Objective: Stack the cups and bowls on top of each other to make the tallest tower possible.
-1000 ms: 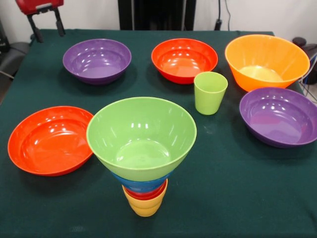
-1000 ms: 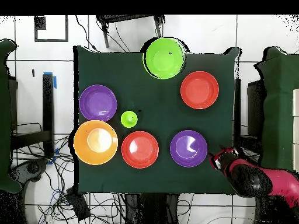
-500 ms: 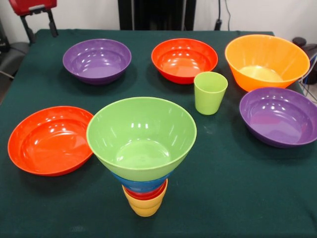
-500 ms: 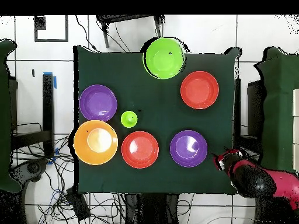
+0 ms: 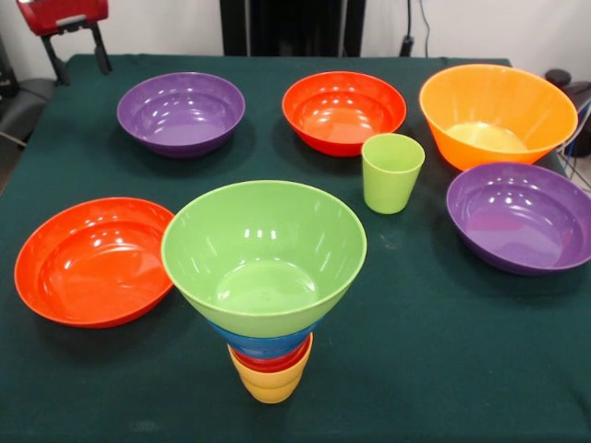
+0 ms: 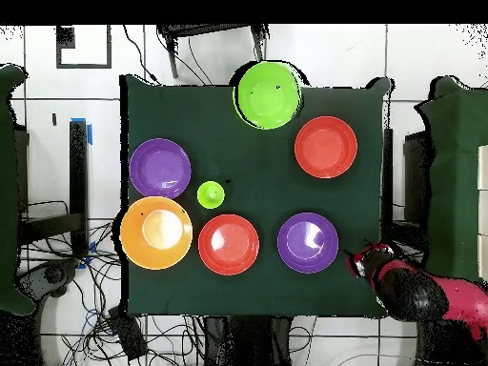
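The tower stands at the table's near edge: a yellow cup (image 5: 270, 382) lowest, a red cup (image 5: 270, 361), a small blue bowl (image 5: 263, 343) and a wide light green bowl (image 5: 263, 254) on top; from overhead only the green bowl (image 6: 269, 93) shows. A light green cup (image 5: 391, 173) (image 6: 211, 194) stands alone mid-table. My gripper (image 5: 78, 57) (image 6: 357, 262) hangs open and empty over the far left corner, next to a purple bowl (image 5: 181, 113) (image 6: 308, 242).
Loose on the dark green cloth are a second purple bowl (image 5: 520, 215) (image 6: 160, 168), two red-orange bowls (image 5: 343, 111) (image 5: 92, 258) and a large orange bowl (image 5: 497, 113) (image 6: 156, 233). Cables lie on the floor around the table.
My gripper has drawn back a little toward the table's far left corner. The bowls, the cup and the tower have not moved.
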Available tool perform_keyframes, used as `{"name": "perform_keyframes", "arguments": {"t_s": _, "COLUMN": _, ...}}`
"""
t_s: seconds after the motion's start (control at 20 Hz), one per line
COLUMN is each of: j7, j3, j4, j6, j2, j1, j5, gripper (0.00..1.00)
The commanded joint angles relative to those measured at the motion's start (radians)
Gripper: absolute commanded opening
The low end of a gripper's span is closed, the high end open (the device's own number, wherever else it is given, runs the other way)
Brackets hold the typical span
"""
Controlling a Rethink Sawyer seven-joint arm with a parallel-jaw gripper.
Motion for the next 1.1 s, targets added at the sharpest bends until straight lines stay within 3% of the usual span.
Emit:
{"name": "perform_keyframes", "arguments": {"t_s": 0.05, "j7": -0.089, "j3": -0.056, "j4": -0.051, "j6": 0.077, "j2": 0.053, "j1": 0.083, "j5": -0.017, "gripper": 1.0}}
{"name": "perform_keyframes", "arguments": {"t_s": 0.5, "j7": -0.053, "j3": -0.07, "j4": -0.041, "j6": 0.07, "j2": 0.055, "j1": 0.103, "j5": -0.009, "gripper": 1.0}}
{"name": "perform_keyframes", "arguments": {"t_s": 1.1, "j7": -0.075, "j3": -0.077, "j4": -0.047, "j6": 0.078, "j2": 0.094, "j1": 0.087, "j5": 0.011, "gripper": 1.0}}
